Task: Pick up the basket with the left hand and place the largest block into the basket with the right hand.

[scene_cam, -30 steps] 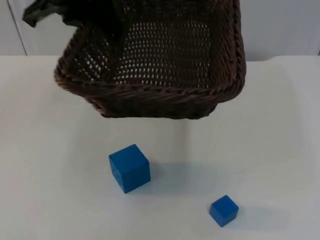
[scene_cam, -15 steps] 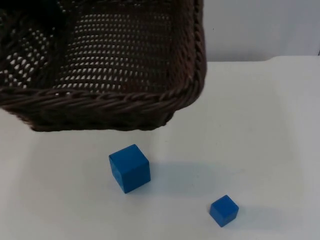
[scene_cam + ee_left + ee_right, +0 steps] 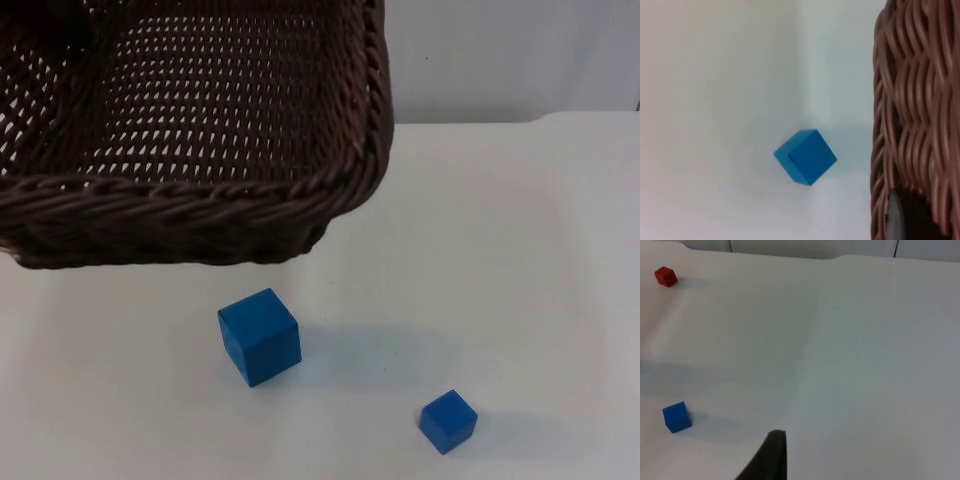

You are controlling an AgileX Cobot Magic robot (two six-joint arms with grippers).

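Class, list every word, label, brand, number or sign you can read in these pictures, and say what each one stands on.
None: no text can be read anywhere.
Basket: plain brown wicker, no label.
Large blue block: plain faces.
Small blue block: plain faces.
Red block: plain, as far as can be told.
Table: bare white, unmarked.

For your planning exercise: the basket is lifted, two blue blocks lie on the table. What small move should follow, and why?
Probably the right gripper should travel toward the larger blue block: it lies untouched on the table below the raised basket, and it outsizes the small blue block.
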